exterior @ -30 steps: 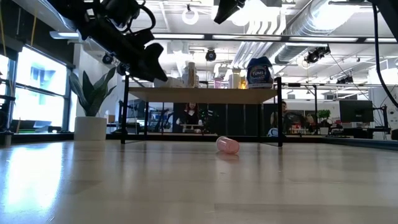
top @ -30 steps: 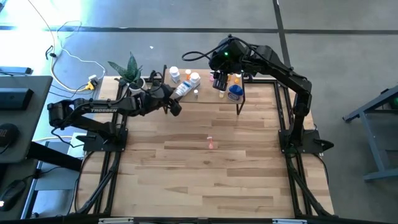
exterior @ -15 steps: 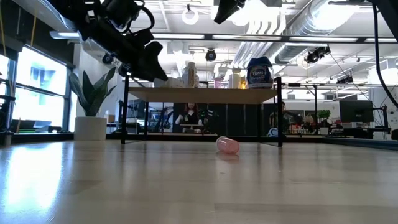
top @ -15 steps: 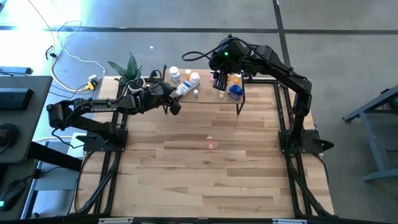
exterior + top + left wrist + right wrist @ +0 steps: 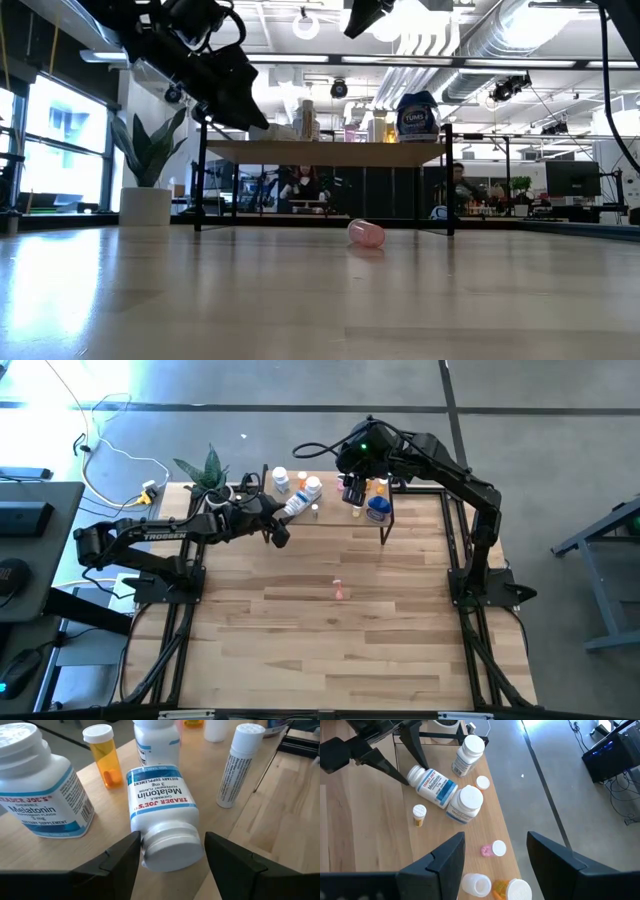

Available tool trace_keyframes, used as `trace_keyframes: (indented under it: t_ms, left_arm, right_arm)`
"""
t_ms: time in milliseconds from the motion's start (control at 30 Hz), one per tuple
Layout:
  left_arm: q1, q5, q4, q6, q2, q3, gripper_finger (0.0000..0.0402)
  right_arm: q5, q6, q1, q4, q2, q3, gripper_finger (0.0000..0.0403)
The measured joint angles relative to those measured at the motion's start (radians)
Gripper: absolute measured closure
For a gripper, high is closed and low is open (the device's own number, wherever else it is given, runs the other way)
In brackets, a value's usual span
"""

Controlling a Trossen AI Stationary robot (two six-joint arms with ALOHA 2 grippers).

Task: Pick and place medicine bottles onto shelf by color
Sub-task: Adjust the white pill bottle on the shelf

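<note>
High view
- Desk (image 5: 300,650): light wood, an arm mounted at each side.
- Shelf (image 5: 330,520): stands along the desk's far edge, near its middle, with a cluster of bottles on the board.
- Left hand (image 5: 280,534): reaches in to the shelf's left end, at the cap end of the lying white bottle (image 5: 294,506).
- Right hand (image 5: 352,496): hangs over the right half of the shelf, just beside the squat blue bottle (image 5: 377,510).
- Pink bottle (image 5: 340,590): alone on the desk, near its centre, well apart from the shelf.
- Plant (image 5: 208,472): at the desk's far left corner.

Low view
- Shelf: board raised on thin black legs, bottles lined along its top, the blue one towards the right end.
- Pink bottle: lies on its side on the desk in front of the shelf.
- Left hand: dark, up at the shelf's left end.
- Room behind: people seated beyond the desk.

Left wrist view
- Left hand: fingers (image 5: 117,862) spread, one on each side of the lying bottle's white cap and close to it; whether they touch cannot be told.
- Neighbours: a large upright white bottle (image 5: 42,785), an orange vial (image 5: 103,755) and a slim white tube (image 5: 239,765) stand around it.

Right wrist view
- Right hand: fingers (image 5: 432,867) wide apart, nothing between them, high above the shelf's bottles.
</note>
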Motion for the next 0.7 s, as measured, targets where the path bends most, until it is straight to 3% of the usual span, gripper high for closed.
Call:
trace_keyframes:
  t_ms: [433, 700]
  left_arm:
    - [0.000, -0.020, -0.016, 0.010, 0.001, -0.001, 0.0244]
    - [-0.001, -0.026, -0.007, 0.011, -0.001, -0.003, 0.0242]
  right_arm:
    - [0.000, 0.000, 0.000, 0.000, 0.000, 0.000, 0.0199]
    - [0.000, 0.000, 0.000, 0.000, 0.000, 0.000, 0.0199]
